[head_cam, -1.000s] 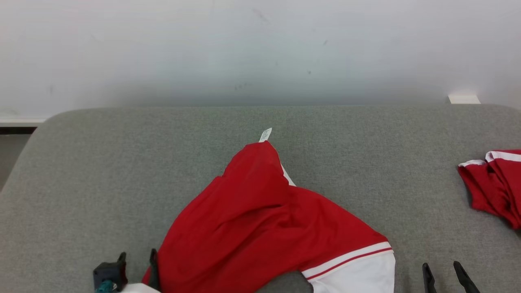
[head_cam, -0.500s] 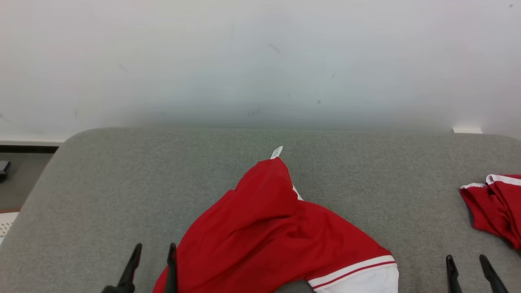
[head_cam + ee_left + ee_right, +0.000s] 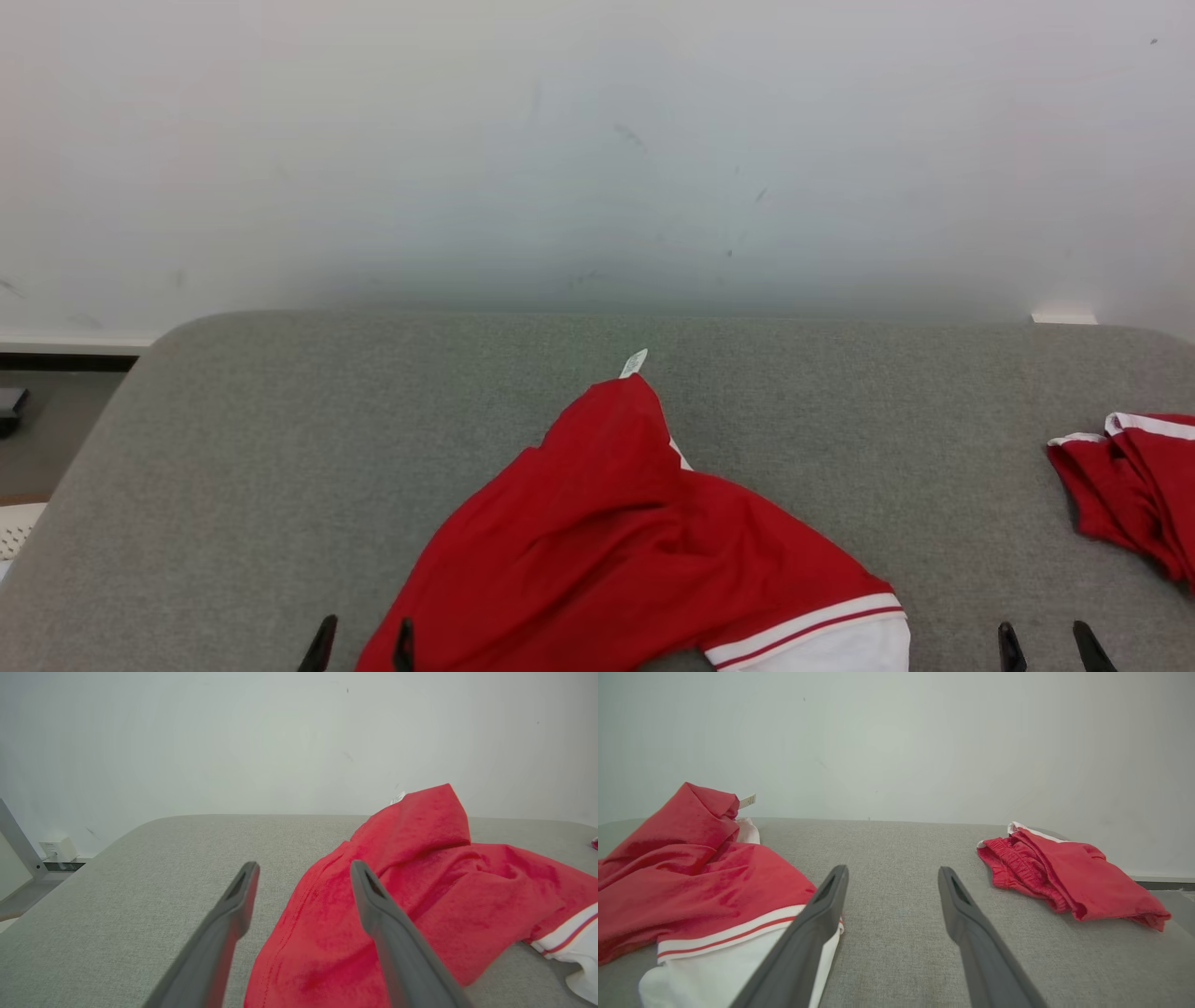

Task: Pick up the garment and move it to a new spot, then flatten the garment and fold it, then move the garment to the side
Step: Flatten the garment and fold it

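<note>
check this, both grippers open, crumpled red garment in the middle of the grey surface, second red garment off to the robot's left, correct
Wrong side: the head view shows the second red garment off to the robot's right. Both the left gripper and right gripper are open, and the crumpled red garment lies mid-surface.

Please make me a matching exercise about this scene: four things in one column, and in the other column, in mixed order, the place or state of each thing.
Column one
1. crumpled red garment
2. second red garment
3. white label
4. left gripper

Column two
A. jaws open, holding nothing
B. by the right edge of the grey surface
C. middle of the surface, near side
D. at the far tip of the crumpled garment

Pairs: 1-C, 2-B, 3-D, 4-A
</note>
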